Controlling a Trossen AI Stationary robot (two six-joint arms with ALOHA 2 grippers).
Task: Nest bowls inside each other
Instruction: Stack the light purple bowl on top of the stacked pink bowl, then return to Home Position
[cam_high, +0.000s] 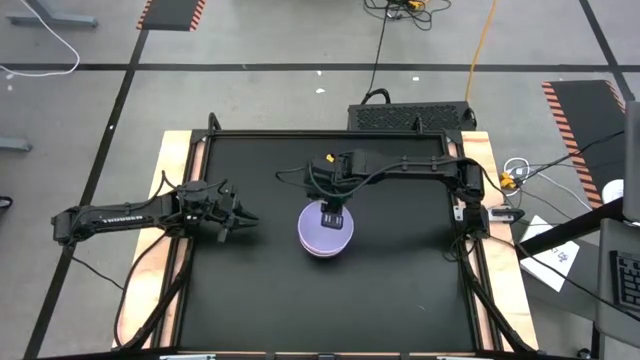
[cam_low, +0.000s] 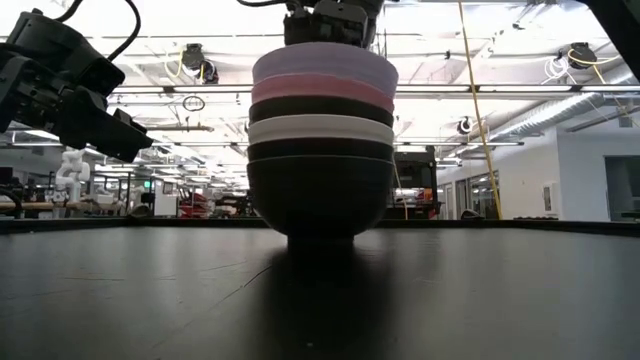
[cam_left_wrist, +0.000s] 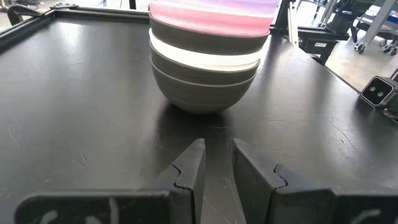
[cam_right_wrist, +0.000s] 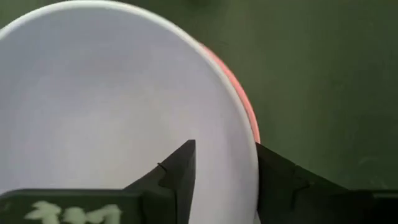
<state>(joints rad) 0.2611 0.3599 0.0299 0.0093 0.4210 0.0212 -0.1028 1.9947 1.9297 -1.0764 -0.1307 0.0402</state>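
Several bowls stand nested in one stack (cam_high: 325, 232) at the table's middle. The lavender bowl (cam_right_wrist: 112, 106) is on top, with pink (cam_low: 320, 90), black, white (cam_low: 320, 128) and black below. The bottom black bowl's foot (cam_low: 320, 235) rests on the mat. My right gripper (cam_right_wrist: 227, 162) hangs open over the stack's far side and points down. One finger is inside the lavender rim and one outside. My left gripper (cam_left_wrist: 216, 162) waits near the table's left edge, facing the stack, narrowly open with nothing between its fingers. My right gripper stands astride the lavender bowl's rim (cam_right_wrist: 244, 168) from above, one finger (cam_right_wrist: 183, 162) inside the bowl and clear of it. The outer finger (cam_right_wrist: 273, 171) is close beside the rim. I cannot tell whether it touches. The bowl sits level in the stack.
The black mat (cam_high: 400, 290) lies bare all round the stack. Its raised frame and wooden border (cam_high: 175, 160) edge the table. A dark box (cam_high: 410, 115) with cables sits beyond the far edge. Papers and cables (cam_high: 545, 250) lie off the right side.
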